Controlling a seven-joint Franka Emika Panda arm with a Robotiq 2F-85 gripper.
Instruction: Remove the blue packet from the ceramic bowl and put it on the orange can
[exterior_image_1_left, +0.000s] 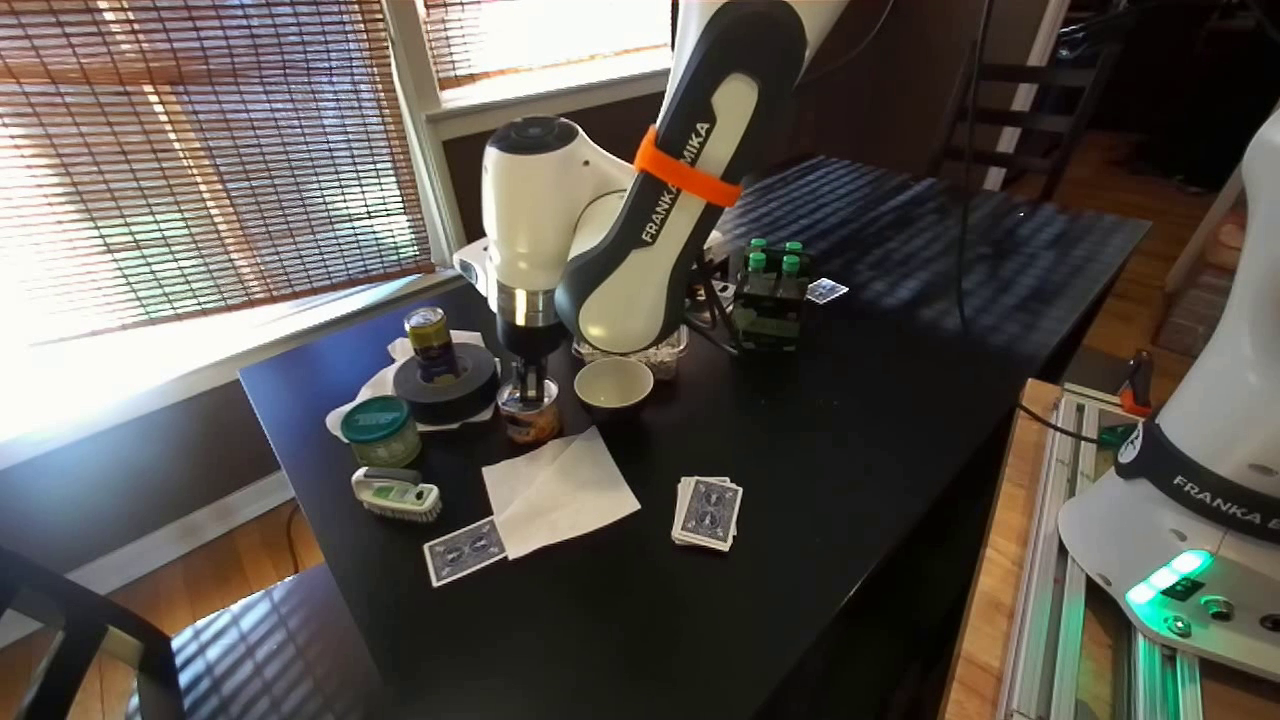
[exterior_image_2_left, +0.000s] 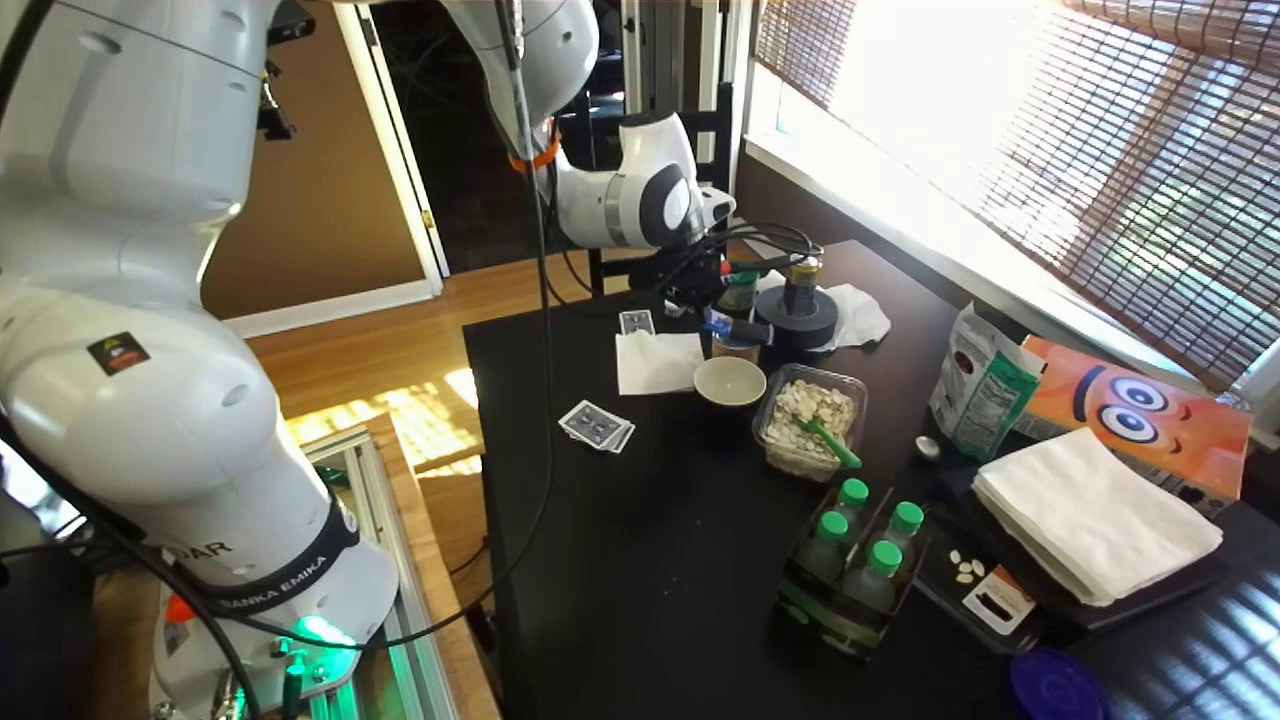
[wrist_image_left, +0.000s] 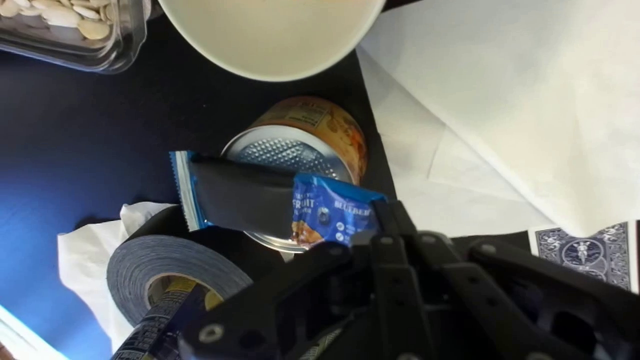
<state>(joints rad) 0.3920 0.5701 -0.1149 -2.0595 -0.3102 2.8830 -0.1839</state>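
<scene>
The blue packet (wrist_image_left: 330, 210), with a blue printed end and a dark plain end, lies across the top of the squat orange can (wrist_image_left: 345, 132); it also shows in an exterior view (exterior_image_2_left: 742, 329). My gripper (wrist_image_left: 392, 212) is shut on the printed end of the packet. In both exterior views the gripper (exterior_image_1_left: 528, 385) (exterior_image_2_left: 703, 315) is right at the can (exterior_image_1_left: 531, 427) (exterior_image_2_left: 733, 350). I cannot tell whether the packet's weight rests on the lid. The cream ceramic bowl (exterior_image_1_left: 613, 382) (exterior_image_2_left: 730, 383) stands beside the can, with nothing visible inside; its edge shows in the wrist view (wrist_image_left: 275, 45).
A tape roll (exterior_image_1_left: 465, 390) with a can standing in it is close to the orange can. A clear seed box (exterior_image_2_left: 790, 460) stands by the bowl. White paper (exterior_image_1_left: 560, 490), cards (exterior_image_1_left: 708, 512), a brush (exterior_image_1_left: 395, 492) and a bottle carrier (exterior_image_2_left: 830, 610) are on the table.
</scene>
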